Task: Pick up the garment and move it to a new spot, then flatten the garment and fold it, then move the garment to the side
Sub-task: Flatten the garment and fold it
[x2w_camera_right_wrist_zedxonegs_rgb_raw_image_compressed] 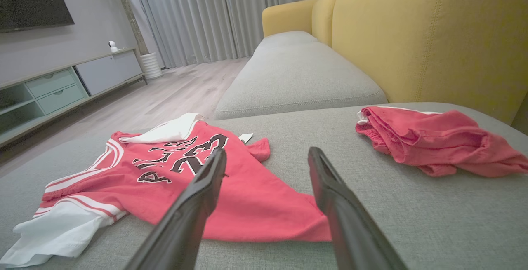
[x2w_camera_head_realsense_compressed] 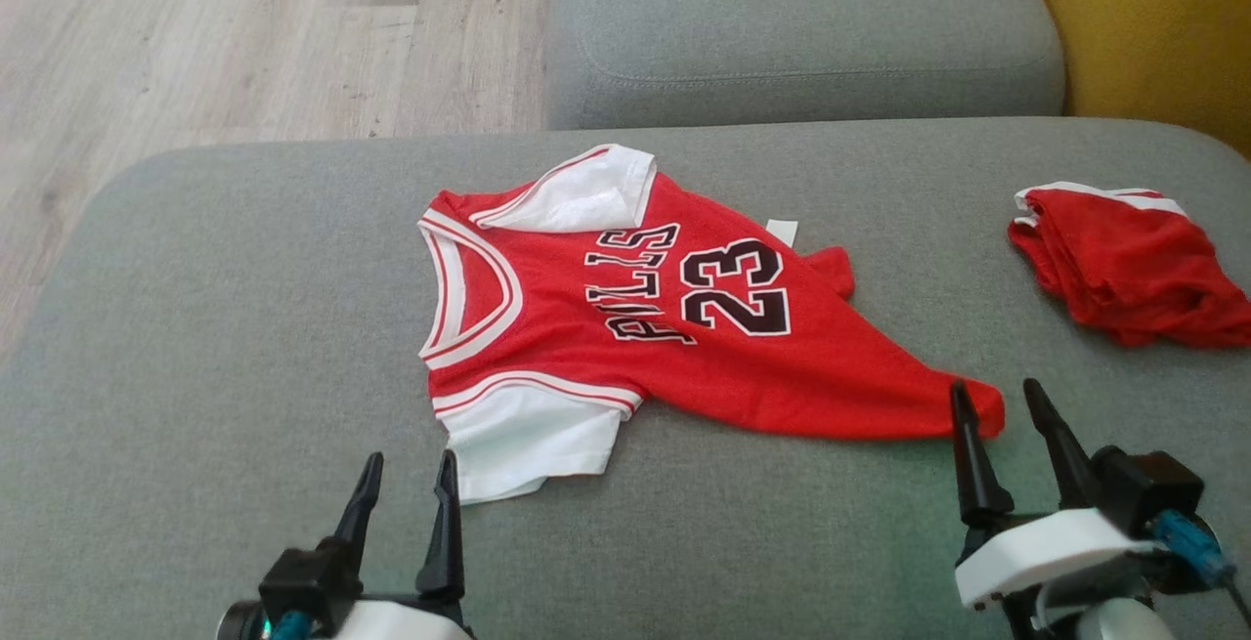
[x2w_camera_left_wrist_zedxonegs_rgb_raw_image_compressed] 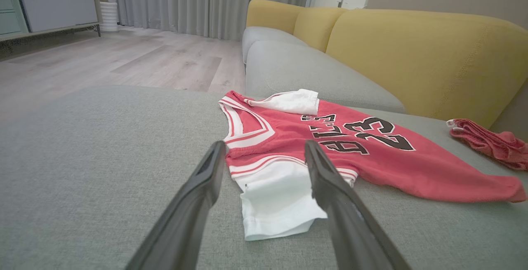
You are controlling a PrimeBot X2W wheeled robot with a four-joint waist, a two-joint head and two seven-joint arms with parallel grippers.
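The garment is a red basketball jersey with white sleeves and a black "23", lying spread but wrinkled on the grey sofa cushion. My left gripper is open, just short of the near white sleeve, nothing between its fingers. My right gripper is open too, its tips at the jersey's red hem corner. The jersey lies beyond the left fingers, and the jersey spreads left of the right ones.
A crumpled pair of red shorts lies on the cushion's right side, also seen as shorts. A second grey seat cushion adjoins behind. Yellow backrests stand to the right. Wooden floor lies beyond the left edge.
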